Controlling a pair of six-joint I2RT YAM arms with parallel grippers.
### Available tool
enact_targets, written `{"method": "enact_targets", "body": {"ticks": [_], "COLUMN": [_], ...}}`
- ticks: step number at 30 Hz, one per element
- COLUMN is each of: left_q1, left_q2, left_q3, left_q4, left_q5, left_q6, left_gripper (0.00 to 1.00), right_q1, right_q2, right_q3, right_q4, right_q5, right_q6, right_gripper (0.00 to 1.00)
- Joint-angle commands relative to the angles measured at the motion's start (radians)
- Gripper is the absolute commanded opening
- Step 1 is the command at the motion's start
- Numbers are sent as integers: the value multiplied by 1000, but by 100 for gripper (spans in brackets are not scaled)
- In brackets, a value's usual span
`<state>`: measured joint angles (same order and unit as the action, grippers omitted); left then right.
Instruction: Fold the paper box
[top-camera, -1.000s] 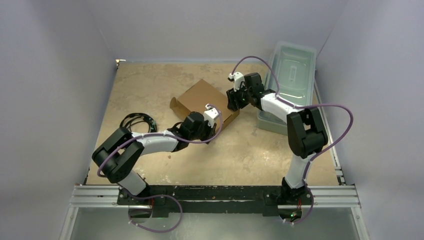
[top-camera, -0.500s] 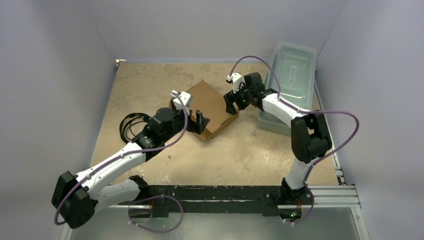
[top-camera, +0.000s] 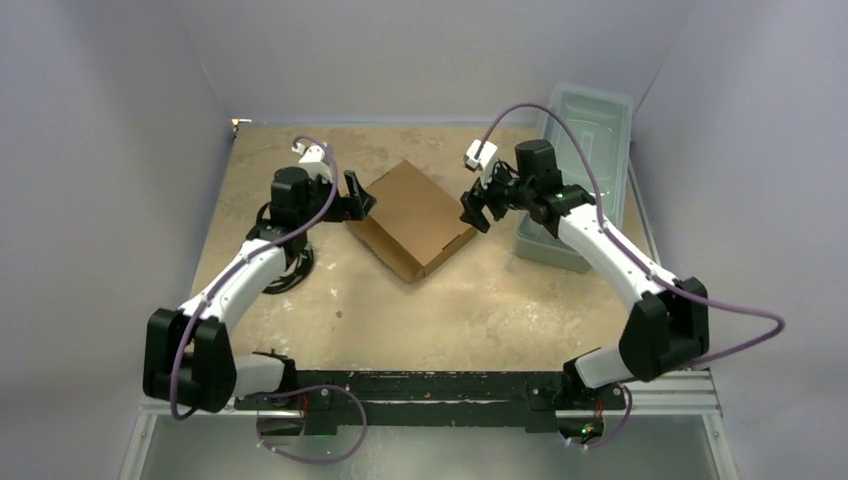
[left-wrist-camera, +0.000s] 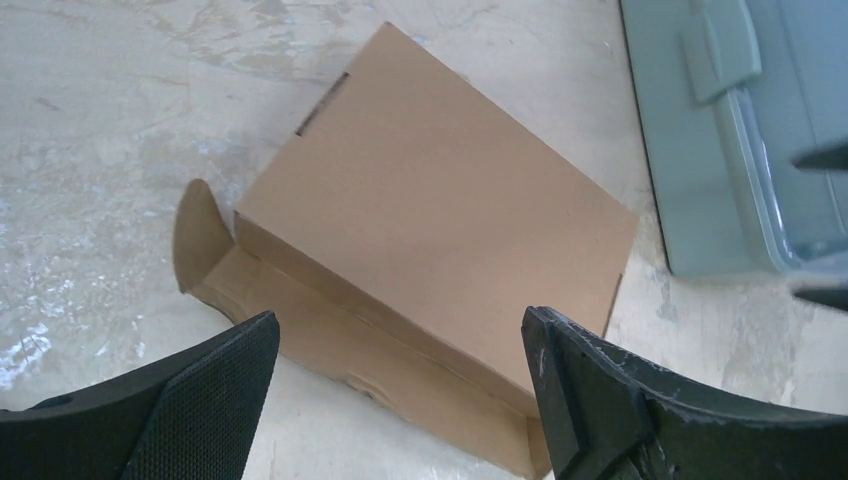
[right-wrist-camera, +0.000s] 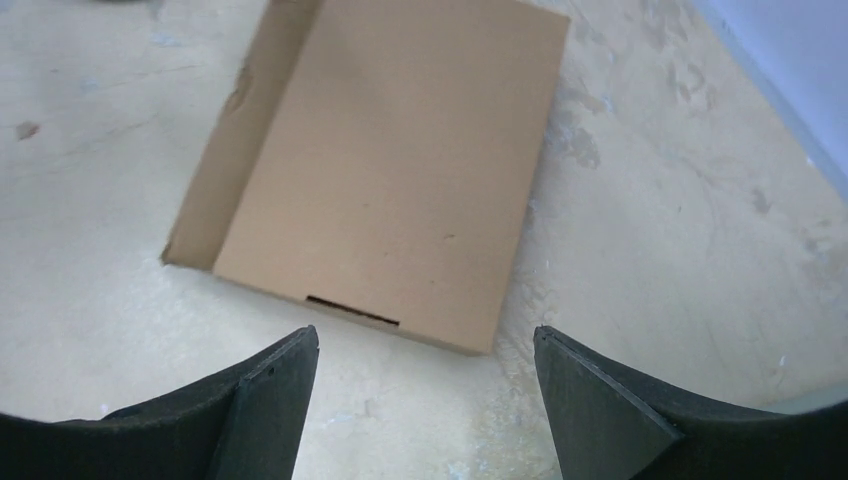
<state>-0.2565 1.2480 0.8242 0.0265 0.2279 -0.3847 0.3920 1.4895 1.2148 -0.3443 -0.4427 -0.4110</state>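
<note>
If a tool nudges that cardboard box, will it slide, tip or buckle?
Probably slides: the box lies low and flat on the table, so tipping seems unlikely. Thin cardboard suggests it is light. Its loose side flap may bend first.

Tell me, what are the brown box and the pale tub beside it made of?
The brown box looks like cardboard: matte tan, with sharp creases, a cut slot and a slightly ragged flap edge. Whether it is corrugated is not visible. The tub seems to be moulded plastic, translucent grey-green and glossy, with a moulded latch.
</note>
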Motion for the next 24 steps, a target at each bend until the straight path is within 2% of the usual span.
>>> {"method": "enact_targets", "body": {"ticks": [1, 5, 8, 11, 14, 20, 24], "left_q1": [106, 179, 229, 268, 296, 307, 333], "left_q2": [96, 187, 240, 298, 368, 505, 575], "left_q3": [82, 112, 127, 164, 220, 344, 386], "left_q4": [62, 81, 123, 142, 135, 62, 79], "left_q5": [143, 146, 167, 178, 203, 252, 323], "left_q6": [-53, -43, -46, -34, -27, 8, -14], "left_gripper": [91, 92, 92, 92, 90, 86, 83], "right_q1": [4, 4, 2, 1, 2, 1, 2], "right_q2": [-144, -254, -309, -300, -260, -243, -215], "right_q3": [-45, -118, -194, -224, -204, -217, -221], "right_q4": [-53, -83, -111, -191, -284, -288, -248], "right_q5": [-144, -290, -415, -510, -539, -543, -524], "right_q6": [-150, -290, -465, -627, -712, -748, -694], "right_gripper": [82, 85, 93, 96, 96, 95, 93]}}
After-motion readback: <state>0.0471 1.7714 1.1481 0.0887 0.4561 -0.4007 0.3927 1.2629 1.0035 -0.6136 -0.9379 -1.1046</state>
